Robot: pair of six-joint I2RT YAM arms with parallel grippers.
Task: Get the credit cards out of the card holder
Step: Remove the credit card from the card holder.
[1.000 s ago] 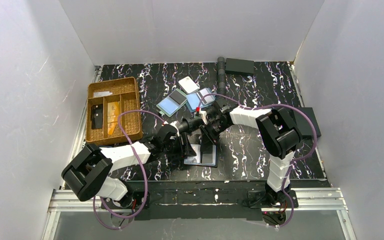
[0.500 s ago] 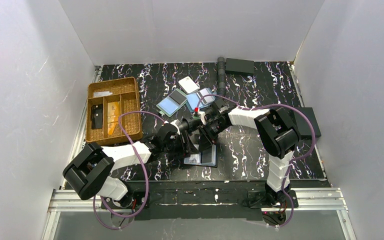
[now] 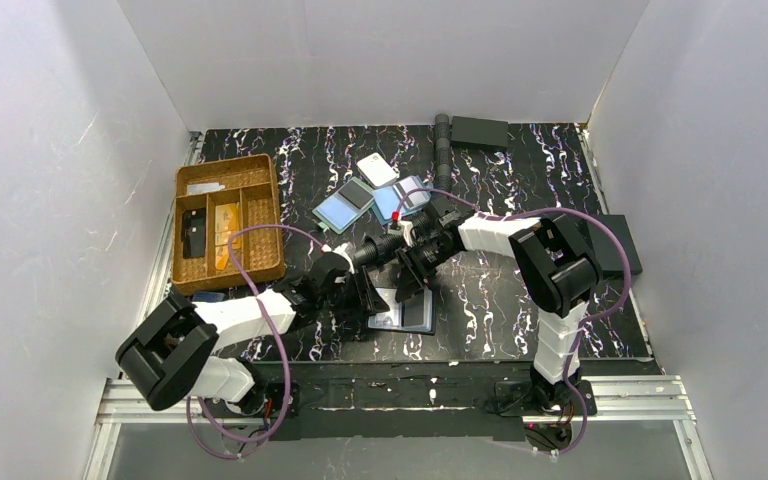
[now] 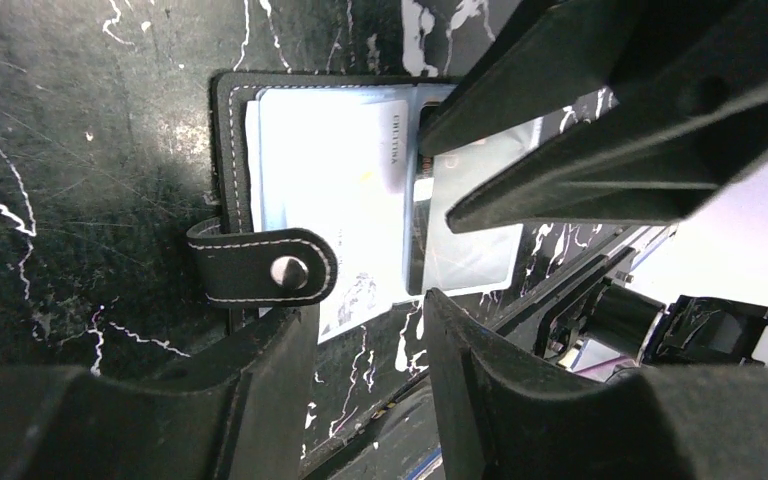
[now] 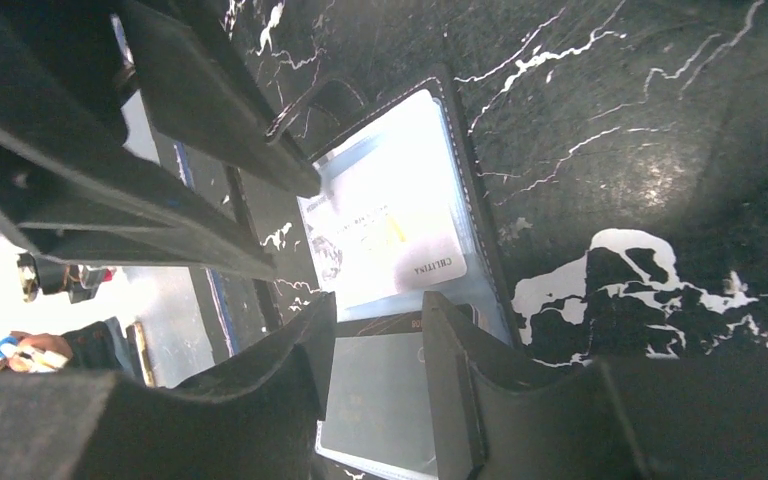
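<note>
The black card holder (image 3: pixel 406 312) lies open on the marbled table near the front edge. In the left wrist view a pale light blue card (image 4: pixel 330 180) sits in its left panel (image 4: pixel 228 130), beside the snap strap (image 4: pixel 260 266). The other panel (image 5: pixel 400 400) is glossy and reflects light. My left gripper (image 4: pixel 365 305) is open and empty at the holder's near edge. My right gripper (image 5: pixel 375 305) is open and empty just above the holder's fold. The two grippers face each other over the holder (image 5: pixel 470 200). An orange-to-tan card (image 3: pixel 226 235) lies in the wicker tray.
The wicker tray (image 3: pixel 260 170) stands at the left with a black item (image 3: pixel 195 238) in it. Two blue-and-dark flat rectangles (image 3: pixel 345 207) and a white tag (image 3: pixel 376 168) lie behind the grippers. Black boxes (image 3: pixel 479 131) (image 3: pixel 620 250) sit at the back and right.
The left arm has drawn back a little to the left, its elbow lower. The right gripper has shifted slightly over the holder. The holder has not moved.
</note>
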